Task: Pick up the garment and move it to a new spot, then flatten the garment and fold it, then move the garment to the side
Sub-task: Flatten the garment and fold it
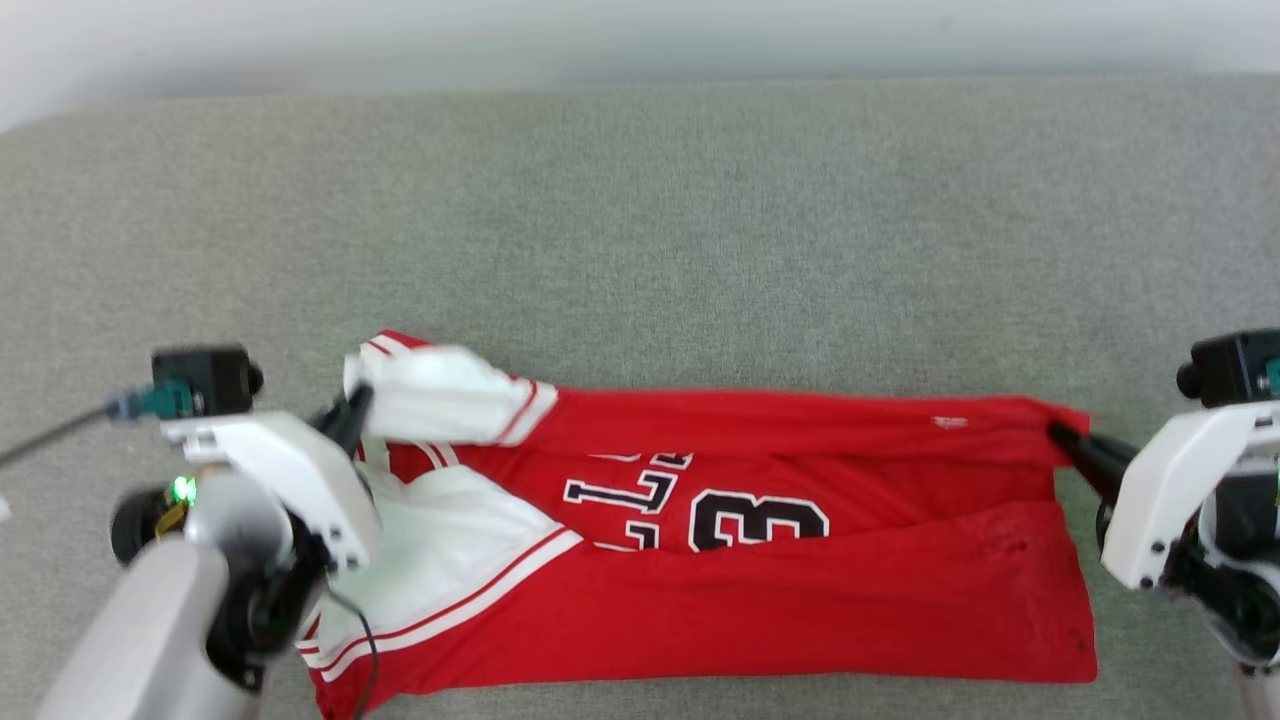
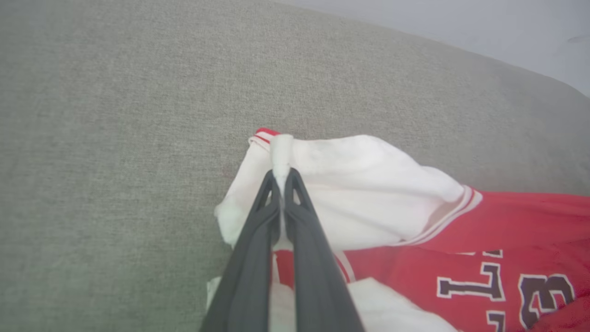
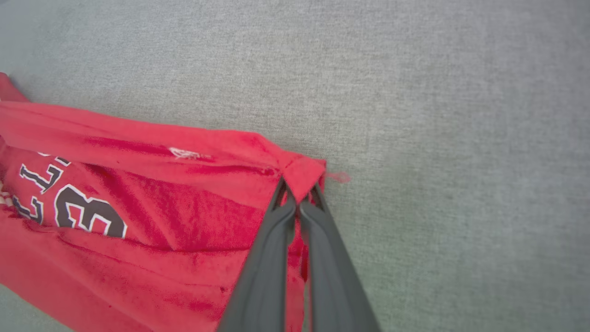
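1. Across the lower middle of the head view, the red jersey T-shirt (image 1: 760,600) lies stretched sideways on the grey fabric surface (image 1: 640,230). Its collar end is toward the frame's left and its hem toward the right. Folds partly cover the black letters and number.
2. At the left of that view, the left fingers (image 1: 348,415) are pinched together on the upper white sleeve (image 1: 440,395), close to its striped cuff.
3. From the left wrist, the left fingers (image 2: 258,230) rise from the bottom edge and press shut on a tuck of white sleeve cloth at mid-frame. The red body of the T-shirt (image 2: 507,221) runs off to the lower right.
4. At the right edge of the head view, the right fingers (image 1: 1085,455) clamp the upper right corner of the hem.
5. From the right wrist, the right fingers (image 3: 272,258) meet at mid-frame, gripping the hem corner (image 3: 302,173). The rest of the T-shirt (image 3: 138,258) spreads to the left and lower left.
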Robot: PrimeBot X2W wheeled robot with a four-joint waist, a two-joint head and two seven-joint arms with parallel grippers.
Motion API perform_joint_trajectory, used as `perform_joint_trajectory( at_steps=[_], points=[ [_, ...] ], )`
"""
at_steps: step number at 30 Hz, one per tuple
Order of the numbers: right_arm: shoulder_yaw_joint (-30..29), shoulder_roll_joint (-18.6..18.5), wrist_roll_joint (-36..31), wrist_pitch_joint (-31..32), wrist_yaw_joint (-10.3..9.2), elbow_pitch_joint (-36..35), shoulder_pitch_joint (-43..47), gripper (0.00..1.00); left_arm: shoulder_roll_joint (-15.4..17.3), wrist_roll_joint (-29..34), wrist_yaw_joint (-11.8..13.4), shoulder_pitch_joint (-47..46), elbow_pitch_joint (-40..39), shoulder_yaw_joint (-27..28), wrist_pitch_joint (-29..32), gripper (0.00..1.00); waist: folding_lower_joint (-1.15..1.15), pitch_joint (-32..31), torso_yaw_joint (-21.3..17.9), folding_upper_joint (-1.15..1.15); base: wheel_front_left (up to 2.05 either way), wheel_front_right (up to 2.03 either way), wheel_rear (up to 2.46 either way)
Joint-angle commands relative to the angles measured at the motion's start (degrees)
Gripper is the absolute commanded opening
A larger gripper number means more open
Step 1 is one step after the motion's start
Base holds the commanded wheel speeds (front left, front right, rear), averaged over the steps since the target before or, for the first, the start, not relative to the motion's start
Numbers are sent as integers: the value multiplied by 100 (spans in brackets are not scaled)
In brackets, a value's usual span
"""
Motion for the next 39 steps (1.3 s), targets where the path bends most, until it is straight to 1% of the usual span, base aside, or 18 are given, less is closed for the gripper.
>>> perform_joint_trajectory(
  at_steps=[1,7,8,9,10,11,12,13,16,19,23,26,28,30,32,39],
  points=[
    [-69,74,15,-101,-2,35,191,0,-7,-62,74,308,-60,11,-50,0,0,-223,42,0,0,0,0],
    [-345,278,0,-328,-3,41,910,0,-77,-315,339,1382,-394,105,-144,0,0,-463,59,0,0,0,0],
    [-384,321,1,-350,-3,46,1010,6,-105,-364,376,1506,-440,116,-145,0,0,-470,55,0,0,0,0],
    [-413,356,-17,-375,-3,63,1108,40,-146,-425,388,1628,-456,104,-119,0,0,-485,49,0,0,0,0],
    [-439,410,-7,-398,-3,91,1200,100,-185,-469,392,1727,-460,85,-90,21,0,-497,44,0,0,0,0],
    [-457,458,16,-410,-3,116,1266,100,-204,-500,394,1792,-442,67,-77,46,0,-505,36,0,0,0,0],
    [-471,484,5,-457,-3,142,1320,100,-226,-539,393,1855,-409,60,-72,95,0,-510,25,0,0,0,0],
    [-489,516,-23,-508,-3,174,1373,100,-258,-566,381,1912,-357,44,-72,100,0,-517,13,0,0,0,0],
    [-480,612,-26,-650,-2,215,1523,100,-290,-555,363,2023,-263,30,-162,100,0,-560,-27,0,0,0,0],
    [-505,640,-37,-815,-2,91,1661,100,-332,-407,394,2003,-357,89,-493,100,0,-639,-56,0,0,0,0],
    [-643,636,-81,-908,-2,-319,1831,100,-380,-165,419,1888,-607,107,-933,100,0,-771,-81,0,0,0,0],
    [-874,575,-253,-915,-1,-677,1901,100,-426,-19,430,1765,-836,104,-1184,100,0,-883,-81,0,0,0,0],
    [-1016,644,-257,-821,-1,-866,1909,100,-411,129,442,1669,-980,70,-1304,100,0,-951,-63,0,0,0,0],
    [-1159,637,-266,-637,-1,-982,1872,100,-445,235,463,1558,-1127,53,-1417,100,0,-992,-41,0,0,0,0],
    [-1272,596,-260,-387,-1,-1032,1832,100,-411,438,508,1438,-1258,2,-1538,100,0,-1036,-3,0,0,0,0],
    [-1518,506,-197,865,-1,-1013,1628,100,-469,1171,643,1144,-1603,-70,-2378,100,0,-923,198,0,0,0,0]
  ],
)
